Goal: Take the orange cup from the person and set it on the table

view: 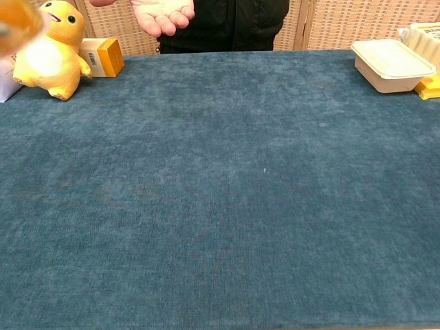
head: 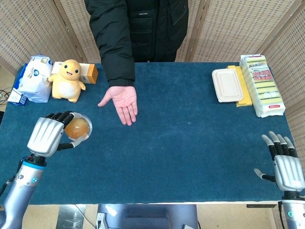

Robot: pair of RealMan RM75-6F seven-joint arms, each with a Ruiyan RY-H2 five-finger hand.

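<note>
My left hand holds the orange cup, a clear cup with orange contents, above the left part of the blue table. A blurred edge of the orange cup shows at the top left of the chest view. The person's hand lies open, palm up, with nothing in it, further back and to the right of the cup. My right hand hangs open at the table's front right corner, fingers apart and holding nothing.
A yellow plush toy, an orange box and a white-blue bag stand at the back left. A white lidded container and a tall pack lie at the back right.
</note>
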